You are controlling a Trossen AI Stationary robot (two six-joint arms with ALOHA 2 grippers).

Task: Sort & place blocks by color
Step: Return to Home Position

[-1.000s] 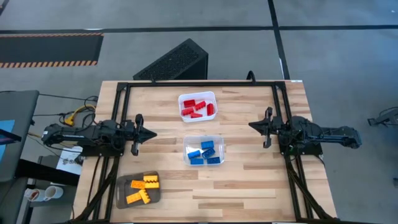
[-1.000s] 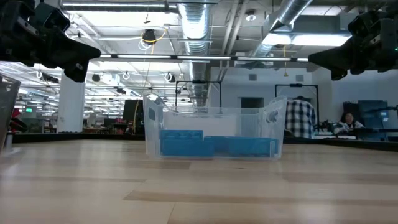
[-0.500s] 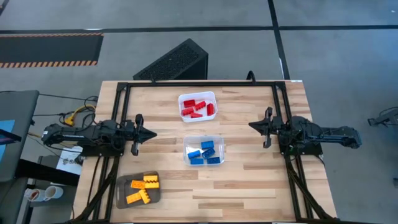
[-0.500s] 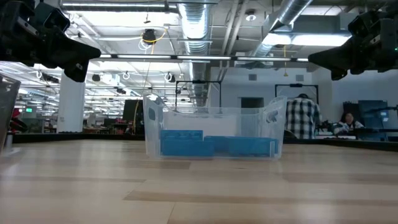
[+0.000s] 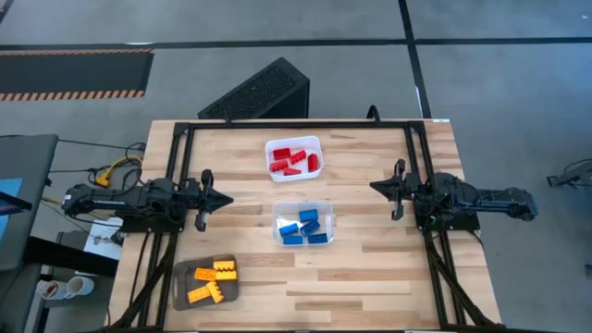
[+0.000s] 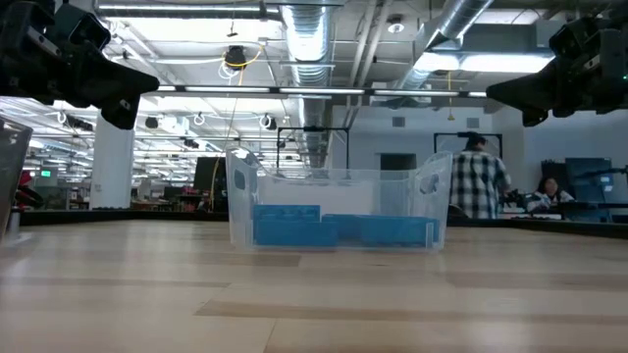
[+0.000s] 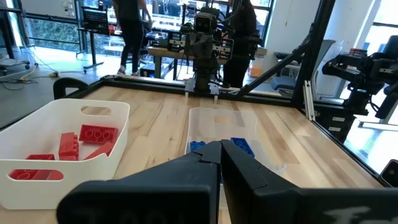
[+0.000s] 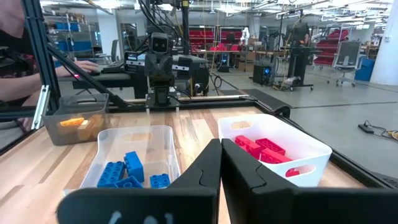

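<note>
The red blocks (image 5: 293, 161) lie at 12 o'clock, blue blocks (image 5: 303, 227) centre, yellow blocks (image 5: 213, 279) at 7. Left gripper (image 5: 224, 197) at 9 and right gripper (image 5: 377, 187) at 3 flank them, both closed, empty.

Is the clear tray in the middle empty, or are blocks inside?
Not empty: several blue blocks lie inside the clear tray, as the high view shows.

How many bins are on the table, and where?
3. In the high view: the white bin near the top edge, the clear bin at the centre, the dark bin at the lower left corner. None looks hidden.
</note>
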